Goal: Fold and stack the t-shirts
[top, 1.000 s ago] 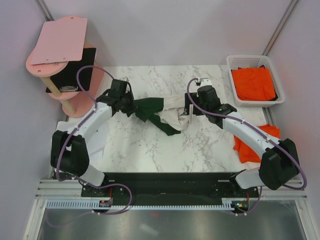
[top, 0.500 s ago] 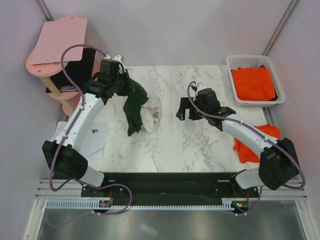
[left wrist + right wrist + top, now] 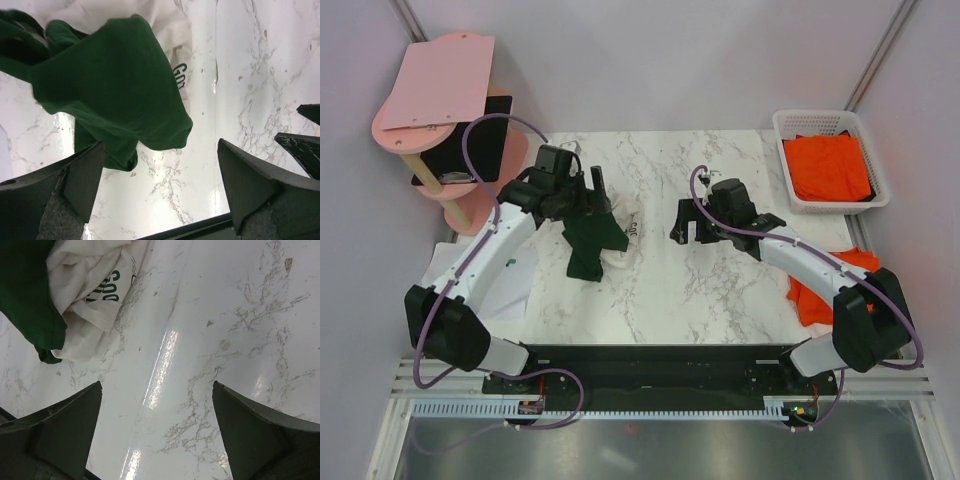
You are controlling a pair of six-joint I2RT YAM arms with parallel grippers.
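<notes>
The cream-white t-shirt with dark green sleeves (image 3: 592,238) lies crumpled in a heap on the marble table, left of centre. A green sleeve (image 3: 110,85) covers most of it, and the white body with dark print (image 3: 97,282) shows beside it. My left gripper (image 3: 592,193) hovers open well above the heap, and its jaws (image 3: 160,185) hold nothing. My right gripper (image 3: 684,226) is open over bare marble to the right of the heap, also empty (image 3: 157,425). Orange t-shirts lie folded in the basket (image 3: 826,166), and another (image 3: 818,292) lies at the table's right edge.
A white plastic basket (image 3: 782,128) stands at the back right. White paper sheets (image 3: 505,283) lie at the table's left edge under my left arm. A pink stand with a black board (image 3: 435,95) rises beyond the back left corner.
My left gripper lifted the shirt toward the left, then opened and let it go. The shirt dropped into a heap. My right gripper stayed open and barely moved.
</notes>
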